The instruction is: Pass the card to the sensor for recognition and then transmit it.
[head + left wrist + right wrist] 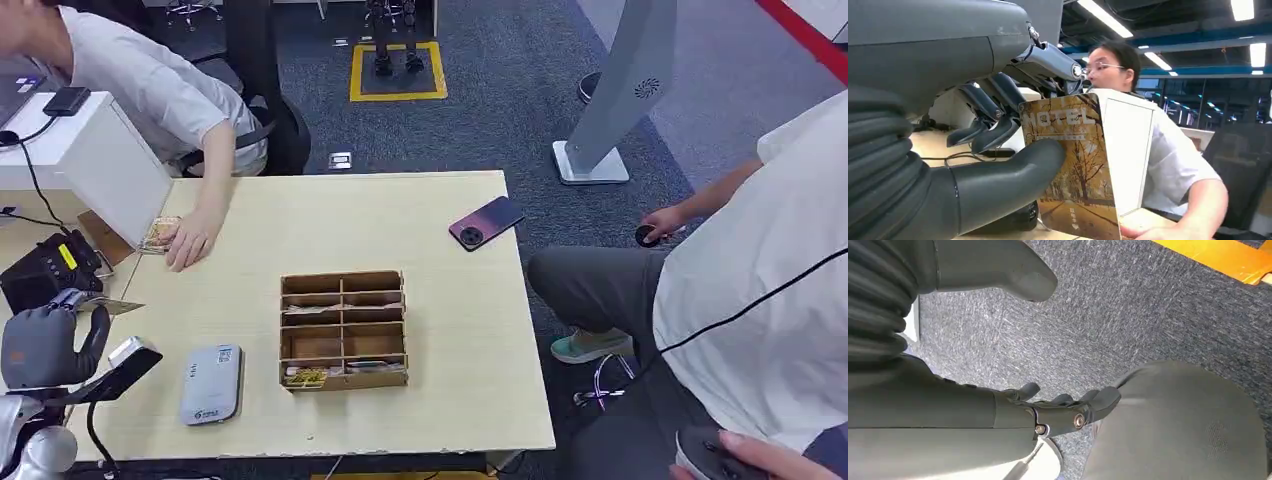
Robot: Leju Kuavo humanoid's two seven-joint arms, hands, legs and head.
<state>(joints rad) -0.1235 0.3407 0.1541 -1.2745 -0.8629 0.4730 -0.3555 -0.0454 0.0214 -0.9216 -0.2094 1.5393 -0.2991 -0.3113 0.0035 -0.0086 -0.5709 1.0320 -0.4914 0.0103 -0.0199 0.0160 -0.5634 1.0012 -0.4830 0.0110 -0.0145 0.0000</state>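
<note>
My left hand [45, 345] hovers off the table's left front corner and pinches a card [112, 305], seen edge-on in the head view. Up close, the card [1073, 170] shows an autumn-tree picture with the word HOTEL, gripped between the thumb [1013, 175] and the dark fingers [993, 115]. The sensor, a flat white-grey card reader [211, 385], lies on the table to the right of that hand, apart from the card. My right hand [1048, 410] hangs over grey carpet with its fingers apart and nothing in it.
A wooden compartment box [343, 328] with some cards stands mid-table, with a phone [486, 222] near the right edge. A person at the back left rests a hand [190, 240] by a card stack [158, 234]. A black device [45, 272] sits left. Another person sits on the right.
</note>
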